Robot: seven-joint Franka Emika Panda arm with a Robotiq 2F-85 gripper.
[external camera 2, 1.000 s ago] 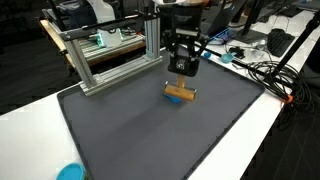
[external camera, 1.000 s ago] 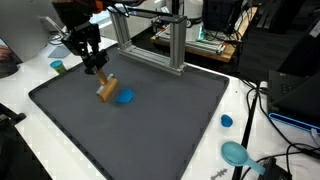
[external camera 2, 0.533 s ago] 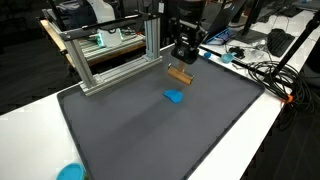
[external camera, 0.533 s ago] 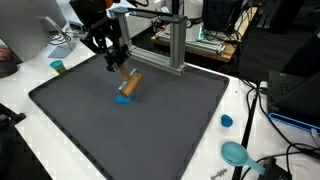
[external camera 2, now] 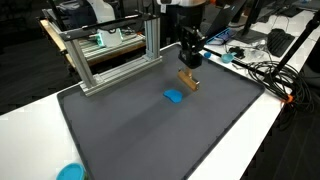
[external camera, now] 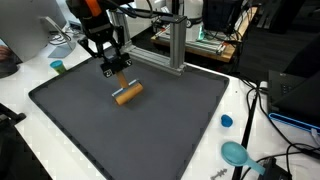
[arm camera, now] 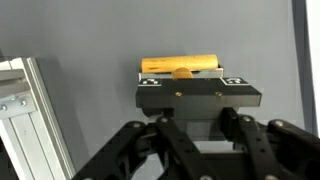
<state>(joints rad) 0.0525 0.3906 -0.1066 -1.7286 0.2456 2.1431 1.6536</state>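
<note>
The gripper's (external camera: 116, 72) jaws pinch a small peg on the wooden cylinder (arm camera: 180, 65). The cylinder hangs clear of the grey mat (external camera 2: 130, 135), upper middle in both exterior views. It is lifted but not yet set down. The blue block (external camera 2: 174, 97) lies apart on the mat.

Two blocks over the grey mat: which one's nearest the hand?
The tan wooden cylinder, directly at the hand. The blue block lies apart from it, toward the mat's middle.

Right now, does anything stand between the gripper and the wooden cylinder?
Nothing visible does. In the wrist view the wooden cylinder sits right against the gripper, and it seems to be held there. The blue piece lies apart from both on the mat.
</note>
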